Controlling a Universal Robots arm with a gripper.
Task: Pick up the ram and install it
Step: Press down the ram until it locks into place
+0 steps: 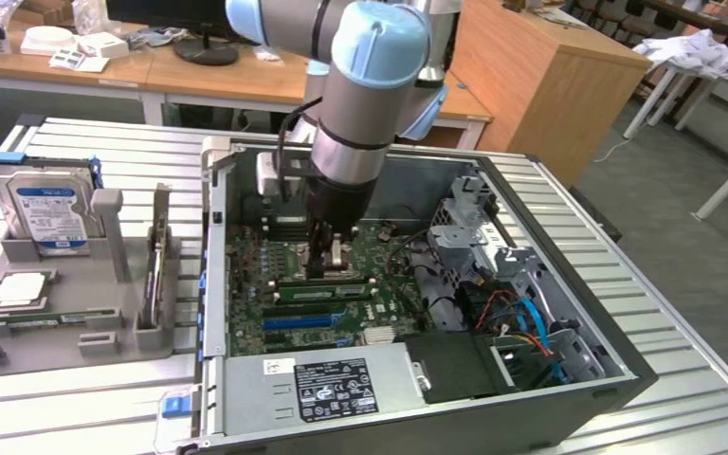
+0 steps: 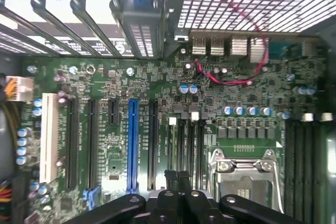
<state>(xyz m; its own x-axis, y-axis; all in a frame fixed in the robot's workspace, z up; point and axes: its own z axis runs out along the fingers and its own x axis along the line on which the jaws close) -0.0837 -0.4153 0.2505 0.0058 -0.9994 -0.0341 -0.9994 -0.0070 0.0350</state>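
Arm: the grey and light-blue robot arm [image 1: 364, 114] reaches down from above into the open computer case [image 1: 567, 379], which lies on its side on the ribbed metal counter [image 1: 693, 379].
Gripper: the gripper [image 1: 327, 270] is low over the green motherboard [image 1: 383, 251], its fingers pressed together; in the wrist view the gripper [image 2: 177, 178] shows as dark fingertips closed against each other just above the row of memory slots [image 2: 185, 150].
Ram: the ram [image 1: 319, 290] is a thin green stick lying along a slot on the motherboard, directly under the gripper tips; whether the tips touch it cannot be told.
Motherboard details: a blue expansion slot [image 2: 132, 145], a white slot [image 2: 49, 135] and the metal processor socket [image 2: 244, 174] show in the wrist view, with a red wire [image 2: 231, 80] looping across the board.
Case contents: a power supply with a black label [image 1: 335, 389] sits at the near end of the case; blue and red cables [image 1: 529, 322] run at the exterior view's right.
Holder: a grey fixture [image 1: 67, 303] stands on the counter at the exterior view's left, with a blue-labelled hard drive [image 1: 45, 213] upright in it.
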